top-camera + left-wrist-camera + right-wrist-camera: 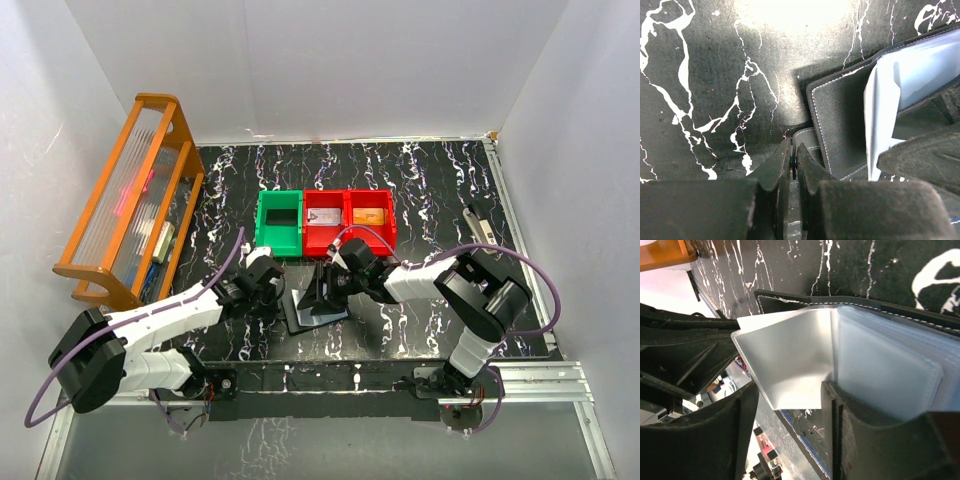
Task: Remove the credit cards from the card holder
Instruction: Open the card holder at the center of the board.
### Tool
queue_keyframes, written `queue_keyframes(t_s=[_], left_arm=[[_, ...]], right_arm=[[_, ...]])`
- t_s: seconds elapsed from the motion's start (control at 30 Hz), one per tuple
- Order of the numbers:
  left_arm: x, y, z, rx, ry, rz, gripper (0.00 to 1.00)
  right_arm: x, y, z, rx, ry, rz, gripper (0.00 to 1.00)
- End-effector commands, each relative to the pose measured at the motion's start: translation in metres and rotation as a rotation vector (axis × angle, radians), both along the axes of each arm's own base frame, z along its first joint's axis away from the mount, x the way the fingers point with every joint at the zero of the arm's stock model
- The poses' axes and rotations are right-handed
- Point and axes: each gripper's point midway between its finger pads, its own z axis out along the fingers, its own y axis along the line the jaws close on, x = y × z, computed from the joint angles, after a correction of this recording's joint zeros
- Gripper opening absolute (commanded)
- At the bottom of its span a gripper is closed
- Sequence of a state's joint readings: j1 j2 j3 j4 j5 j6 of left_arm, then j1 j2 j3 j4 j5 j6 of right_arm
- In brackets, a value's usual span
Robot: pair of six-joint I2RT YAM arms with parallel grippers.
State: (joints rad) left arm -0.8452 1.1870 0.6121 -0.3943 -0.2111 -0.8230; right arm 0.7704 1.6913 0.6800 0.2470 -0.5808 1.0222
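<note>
The card holder (312, 308) lies open on the black marbled table between my two grippers. Its dark cover (840, 120) and pale blue sleeves (880, 365) are in view. My left gripper (793, 152) is shut at the holder's left edge, its tips pinching the grey tab (809, 137) there. My right gripper (787, 390) stands open over the sleeves, and one lifted pale leaf (785, 360) hangs between its fingers. No credit card shows plainly inside the sleeves. One flat grey card (322, 215) lies in the middle red bin, and an orange one (370, 215) lies in the right red bin.
A green bin (279, 221) and two red bins (348, 236) stand in a row just behind the holder. An orange wooden rack (130, 200) stands at the far left. A small pale object (480, 225) lies at the right edge of the table.
</note>
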Motion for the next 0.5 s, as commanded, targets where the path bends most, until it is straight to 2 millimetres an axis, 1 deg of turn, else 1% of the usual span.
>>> queue_keyframes(t_s=[0.0,0.07,0.17,0.2,0.3,0.4,0.47], left_arm=[[0.000,-0.002,0.000,-0.039,0.024,0.012,0.00],[0.001,-0.003,-0.002,-0.046,0.032,0.016,0.00],[0.005,-0.005,-0.002,-0.062,0.036,0.018,0.00],[0.006,-0.006,-0.002,-0.067,0.037,0.018,0.00],[0.010,-0.008,-0.004,-0.077,0.047,0.019,0.00],[0.014,-0.010,-0.006,-0.081,0.056,0.017,0.00],[0.017,-0.011,-0.007,-0.082,0.059,0.015,0.00]], right_arm=[[0.007,0.001,-0.004,-0.024,-0.039,-0.026,0.47],[0.007,0.002,0.001,-0.010,-0.061,-0.012,0.46],[0.005,0.009,0.012,0.030,-0.094,0.033,0.60],[0.005,0.011,0.015,0.042,-0.102,0.045,0.61],[0.007,0.014,0.018,0.056,-0.112,0.041,0.60],[0.007,0.019,0.027,0.107,-0.122,0.048,0.61],[0.008,0.020,0.028,0.129,-0.119,0.036,0.61]])
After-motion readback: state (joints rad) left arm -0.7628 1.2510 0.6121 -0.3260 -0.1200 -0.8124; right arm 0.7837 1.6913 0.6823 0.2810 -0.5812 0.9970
